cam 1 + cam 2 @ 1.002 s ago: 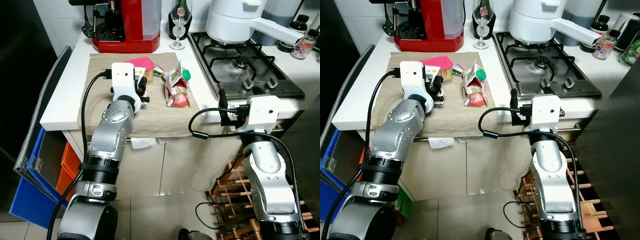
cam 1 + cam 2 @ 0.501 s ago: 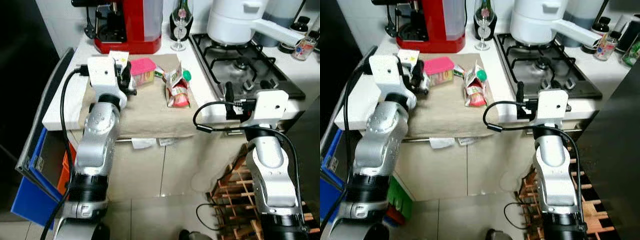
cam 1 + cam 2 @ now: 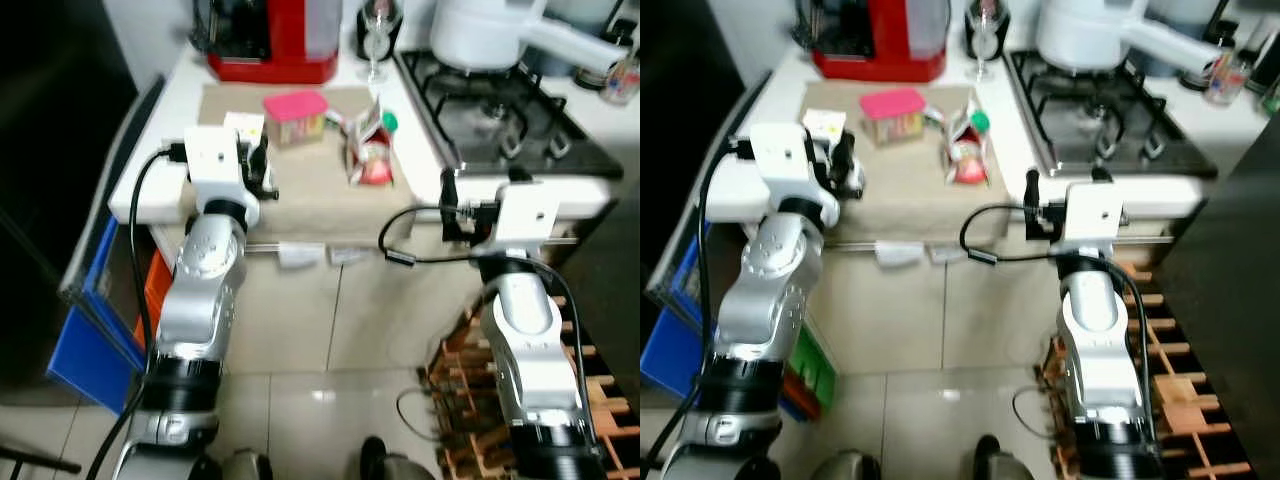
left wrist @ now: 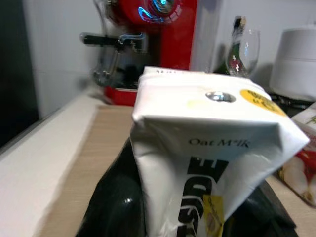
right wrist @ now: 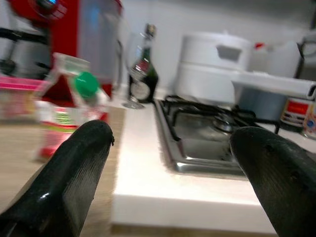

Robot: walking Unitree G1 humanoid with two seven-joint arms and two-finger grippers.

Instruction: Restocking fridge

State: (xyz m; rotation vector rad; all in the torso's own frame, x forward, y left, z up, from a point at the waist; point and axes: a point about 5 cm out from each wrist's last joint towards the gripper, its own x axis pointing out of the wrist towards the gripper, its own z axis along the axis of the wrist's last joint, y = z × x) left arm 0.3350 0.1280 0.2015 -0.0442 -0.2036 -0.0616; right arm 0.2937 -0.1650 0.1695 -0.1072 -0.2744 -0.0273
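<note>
Left hand (image 4: 197, 217) is gripping a white oat milk carton (image 4: 207, 163); in the left wrist view the carton is sitting between the two black fingers (image 4: 116, 205), printed face toward the camera. In the left eye view, left of centre, this hand is holding the carton (image 3: 243, 128) over the near left part of the beige cloth (image 3: 310, 185) covering the counter (image 3: 150, 195).

Right hand (image 5: 173, 163) is standing open with nothing between its fingers (image 5: 74, 163), which are spread wide apart. In the right eye view it is sitting right of centre, just at the front edge of the counter below the gas hob (image 3: 1110, 130).

On the cloth, upper centre of the left eye view, a pink-lidded box (image 3: 297, 115) and a red juice carton with a green cap (image 3: 370, 150) are lying apart from each other. A red coffee machine (image 3: 275, 40) is standing at the top of the frame, a wine glass (image 3: 375, 30) beside it. A white pot (image 3: 490, 35) is resting on the hob, upper right.
</note>
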